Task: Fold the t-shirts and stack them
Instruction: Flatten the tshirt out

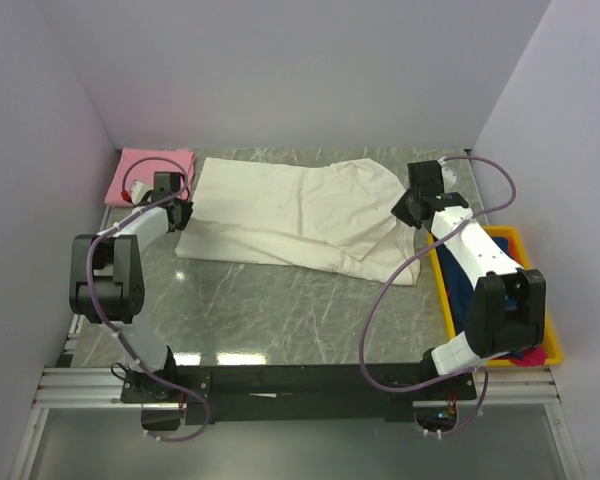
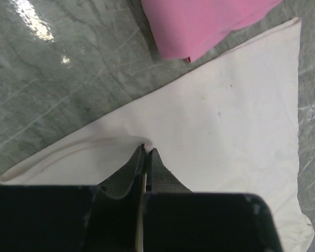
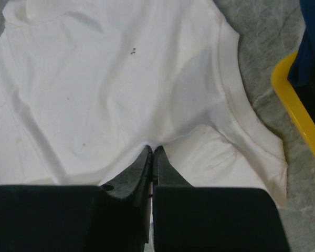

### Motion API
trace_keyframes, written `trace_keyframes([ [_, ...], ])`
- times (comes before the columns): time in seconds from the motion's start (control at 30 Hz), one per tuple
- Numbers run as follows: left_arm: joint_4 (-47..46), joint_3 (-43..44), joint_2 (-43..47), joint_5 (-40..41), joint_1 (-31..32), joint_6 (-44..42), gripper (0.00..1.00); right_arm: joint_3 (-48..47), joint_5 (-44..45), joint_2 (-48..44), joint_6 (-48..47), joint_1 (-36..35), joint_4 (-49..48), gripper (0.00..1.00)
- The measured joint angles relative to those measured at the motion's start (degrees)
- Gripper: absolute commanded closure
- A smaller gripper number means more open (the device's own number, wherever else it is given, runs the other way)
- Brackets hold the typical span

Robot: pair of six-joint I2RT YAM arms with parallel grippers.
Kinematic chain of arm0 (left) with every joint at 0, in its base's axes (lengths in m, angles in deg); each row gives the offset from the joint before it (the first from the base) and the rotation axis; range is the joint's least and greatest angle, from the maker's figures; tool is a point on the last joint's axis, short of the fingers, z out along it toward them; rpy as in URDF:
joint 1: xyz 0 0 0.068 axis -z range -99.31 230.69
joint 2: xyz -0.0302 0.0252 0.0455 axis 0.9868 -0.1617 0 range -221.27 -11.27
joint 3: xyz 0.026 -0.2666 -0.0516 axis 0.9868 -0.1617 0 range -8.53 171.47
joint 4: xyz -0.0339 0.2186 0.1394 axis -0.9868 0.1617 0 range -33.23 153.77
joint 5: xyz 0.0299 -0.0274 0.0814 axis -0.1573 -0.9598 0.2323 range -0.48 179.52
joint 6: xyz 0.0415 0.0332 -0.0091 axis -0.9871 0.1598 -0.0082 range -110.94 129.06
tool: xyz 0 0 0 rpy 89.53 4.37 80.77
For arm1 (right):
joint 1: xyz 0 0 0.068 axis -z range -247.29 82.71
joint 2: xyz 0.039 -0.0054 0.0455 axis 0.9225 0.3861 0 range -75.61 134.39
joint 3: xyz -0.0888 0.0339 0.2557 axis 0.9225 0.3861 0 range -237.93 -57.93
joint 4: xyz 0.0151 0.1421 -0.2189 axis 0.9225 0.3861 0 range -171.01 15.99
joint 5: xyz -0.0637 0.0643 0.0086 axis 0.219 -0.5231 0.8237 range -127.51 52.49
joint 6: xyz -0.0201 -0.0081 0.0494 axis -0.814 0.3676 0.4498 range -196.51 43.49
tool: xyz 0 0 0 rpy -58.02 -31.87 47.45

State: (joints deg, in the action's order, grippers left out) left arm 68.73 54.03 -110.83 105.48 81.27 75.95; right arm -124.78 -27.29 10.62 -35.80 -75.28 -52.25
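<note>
The cream-white t-shirt (image 1: pixel 300 215) lies spread across the back of the table. My left gripper (image 1: pixel 180 212) is shut on its left edge; in the left wrist view the left gripper (image 2: pixel 147 151) pinches a fold of the cream-white shirt (image 2: pixel 236 121). My right gripper (image 1: pixel 408 208) is shut on the shirt's right side; in the right wrist view the right gripper (image 3: pixel 153 149) pinches the cloth (image 3: pixel 105 79) near a sleeve. A folded pink t-shirt (image 1: pixel 152 172) lies at the back left and shows in the left wrist view (image 2: pixel 199 23). Dark blue (image 1: pixel 470 285) and magenta (image 1: pixel 525 357) shirts lie in the bin.
A yellow plastic bin (image 1: pixel 448 300) stands at the right edge of the table, its rim showing in the right wrist view (image 3: pixel 294 100). White walls close in on three sides. The marble tabletop (image 1: pixel 280 310) extends toward the arm bases.
</note>
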Motion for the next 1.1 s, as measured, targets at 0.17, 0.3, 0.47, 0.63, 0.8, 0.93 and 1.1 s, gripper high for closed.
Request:
trace_keyframes([
  [0.17,0.09,1.31,-1.01,-0.02,0.76,-0.20,0.94,0.00,0.92,-0.61,-0.35,0.42,0.04,1.00],
  [0.3,0.20,1.99,-2.27,0.04,0.74,-0.22,0.94,0.00,0.94,-0.74,-0.55,0.85,0.02,1.00],
  [0.47,1.09,2.03,-2.47,0.63,0.74,-0.04,0.95,0.00,0.87,-0.74,-1.01,0.90,0.02,1.00],
  [0.63,2.36,2.03,-2.45,1.03,0.74,0.00,0.99,-0.02,0.59,-0.44,-1.44,0.92,0.00,1.00],
  [0.8,3.06,-0.26,1.44,1.49,0.74,0.22,0.99,0.11,-0.35,-0.92,-1.60,0.92,0.02,1.00],
  [0.93,5.60,-3.91,10.56,2.80,0.74,0.28,0.99,3.54,-1.70,-7.63,-1.51,0.92,0.17,1.00],
  [1.1,7.19,-11.91,25.62,4.96,0.63,0.87,0.99,11.58,-2.95,-25.81,-1.16,0.90,1.84,1.00],
])
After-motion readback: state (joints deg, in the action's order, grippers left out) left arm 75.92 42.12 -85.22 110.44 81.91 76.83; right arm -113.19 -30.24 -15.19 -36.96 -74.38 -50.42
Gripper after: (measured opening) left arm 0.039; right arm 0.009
